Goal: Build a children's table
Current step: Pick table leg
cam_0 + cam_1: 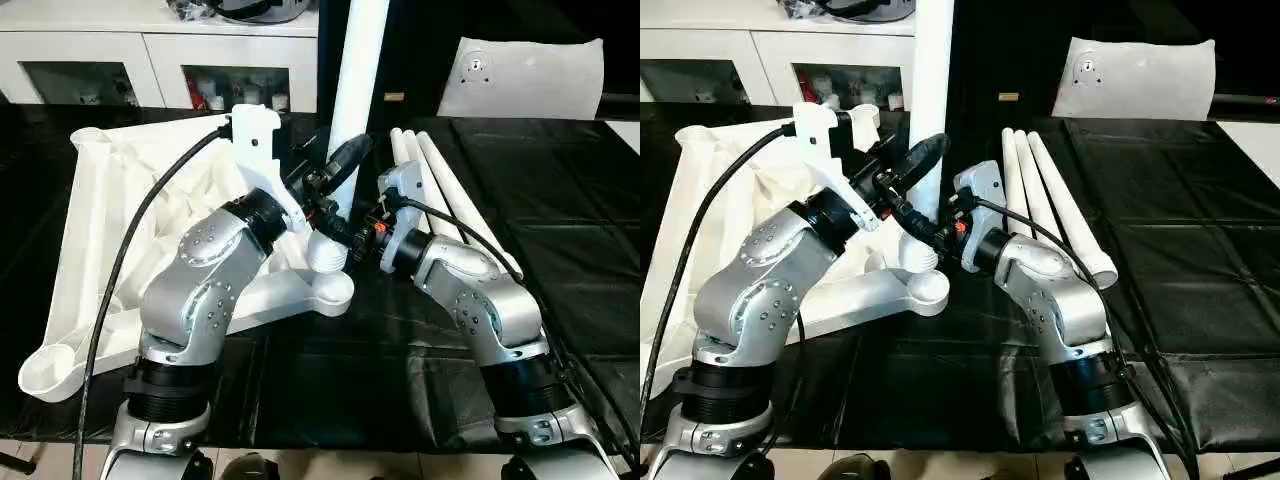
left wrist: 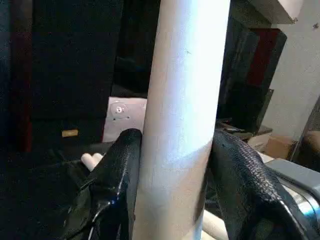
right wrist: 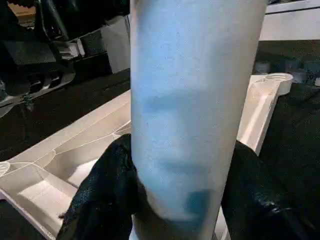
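The children's table top (image 1: 110, 210) lies upside down on the black surface, ribbed underside up. One white leg (image 1: 356, 90) is held upright, its threaded end out of the near right corner socket (image 1: 327, 287). My left gripper (image 1: 343, 165) is shut on this leg a little above the socket, its black fingers (image 2: 117, 170) pressed against both sides. Lower down, my right gripper (image 1: 345, 238) is shut on the same leg from the right, with its pads (image 3: 107, 190) wrapped around it just above the threaded base. Three more legs (image 1: 440, 190) lie side by side to the right.
A white cabinet (image 1: 150, 60) with shelves runs along the back. At the back right, a white panel (image 1: 520, 80) leans upright. A black cable (image 1: 130, 250) loops over my left arm. The black-covered work surface (image 1: 570, 230) stretches out to the right.
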Motion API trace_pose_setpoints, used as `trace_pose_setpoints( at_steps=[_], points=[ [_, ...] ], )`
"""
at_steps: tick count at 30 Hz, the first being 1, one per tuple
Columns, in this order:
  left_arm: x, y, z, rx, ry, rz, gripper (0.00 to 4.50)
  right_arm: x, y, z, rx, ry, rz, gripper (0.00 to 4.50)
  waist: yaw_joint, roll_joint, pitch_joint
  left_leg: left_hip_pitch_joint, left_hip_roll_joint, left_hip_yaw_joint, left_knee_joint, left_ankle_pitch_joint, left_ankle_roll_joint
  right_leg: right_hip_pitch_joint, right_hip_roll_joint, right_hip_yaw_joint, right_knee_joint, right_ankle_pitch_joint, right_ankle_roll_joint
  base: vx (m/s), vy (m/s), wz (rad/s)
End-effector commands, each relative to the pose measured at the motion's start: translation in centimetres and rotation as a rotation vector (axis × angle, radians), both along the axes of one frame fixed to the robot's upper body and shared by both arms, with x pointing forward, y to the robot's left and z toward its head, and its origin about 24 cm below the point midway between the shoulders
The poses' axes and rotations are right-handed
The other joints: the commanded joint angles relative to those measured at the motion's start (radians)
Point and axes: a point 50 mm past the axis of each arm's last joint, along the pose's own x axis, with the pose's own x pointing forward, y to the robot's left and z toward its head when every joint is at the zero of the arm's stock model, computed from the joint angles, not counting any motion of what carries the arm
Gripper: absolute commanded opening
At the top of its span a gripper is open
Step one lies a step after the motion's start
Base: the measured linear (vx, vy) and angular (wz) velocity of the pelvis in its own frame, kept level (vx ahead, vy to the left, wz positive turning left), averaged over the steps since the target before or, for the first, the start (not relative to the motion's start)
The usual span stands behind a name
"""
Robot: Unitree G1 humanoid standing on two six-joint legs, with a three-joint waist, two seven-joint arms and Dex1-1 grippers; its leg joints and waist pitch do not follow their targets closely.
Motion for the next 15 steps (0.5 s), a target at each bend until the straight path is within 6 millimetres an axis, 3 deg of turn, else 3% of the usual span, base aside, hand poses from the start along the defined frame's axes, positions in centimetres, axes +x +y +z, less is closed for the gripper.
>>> trace_pose_setpoints(
  at_steps=[1,10,11,15],
  points=[
    [0.0,-0.2,-0.4,0.024,0.017,0.023,1.86,0.2,-0.1,0.8,-0.007,-0.051,-0.024,1.89,-0.003,-0.011,-0.074,0.022,0.049,-0.017,-0.069,-0.151,-0.01,0.045,-0.068,0.037,-0.085,-0.116,-0.17,0.0,0.0,0.0],
    [0.4,0.5,-0.3,-0.049,0.052,0.047,1.85,0.4,0.0,1.0,-0.003,-0.04,-0.033,1.89,-0.004,-0.009,-0.074,0.022,0.048,-0.017,-0.069,-0.158,-0.015,0.045,-0.068,0.038,-0.085,-0.121,-0.174,0.0,0.0,0.0],
    [0.6,0.8,-0.2,-0.06,0.059,0.052,1.85,0.4,-0.1,1.2,0.006,-0.037,-0.025,2.45,-0.005,-0.01,-0.074,0.023,0.048,-0.016,-0.069,-0.159,-0.014,0.044,-0.067,0.037,-0.086,-0.121,-0.175,0.0,0.0,0.0],
    [1.3,1.8,-0.2,-0.079,0.103,0.032,1.84,0.1,-0.9,1.8,0.041,-0.029,0.028,2.87,-0.003,-0.01,-0.073,0.024,0.045,-0.015,-0.067,-0.158,-0.008,0.044,-0.065,0.037,-0.085,-0.123,-0.171,0.0,0.0,0.0]
  ],
)
